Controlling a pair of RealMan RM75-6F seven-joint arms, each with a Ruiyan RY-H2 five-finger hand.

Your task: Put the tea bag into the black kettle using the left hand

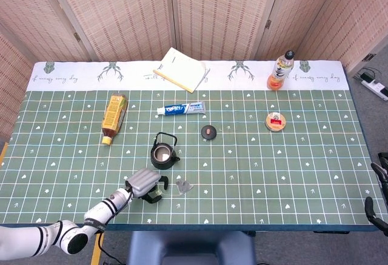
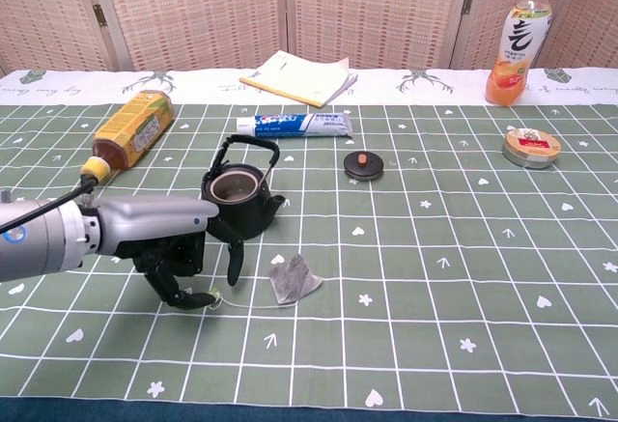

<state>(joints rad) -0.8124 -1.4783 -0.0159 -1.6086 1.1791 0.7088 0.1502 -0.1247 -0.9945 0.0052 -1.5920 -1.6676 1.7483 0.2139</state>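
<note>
I am reaching with the left hand (image 2: 179,248), fingers apart and holding nothing, over the tag end of the tea bag (image 2: 293,279), lying near the black kettle (image 2: 238,200). Grasping and dropping in are remaining.

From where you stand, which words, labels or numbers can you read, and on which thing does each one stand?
None reads with certainty.
Tablecloth border: cursive script, too small to read.
Toothpaste tube: blue brand lettering, blurred.
Orange drink bottle: large characters on its label, not legible.
Lying amber bottle: yellow label print, too small.
Round tin: red lid label, blurred.
Notebook: no readable text.
Tea bag, black kettle: no text visible.
</note>
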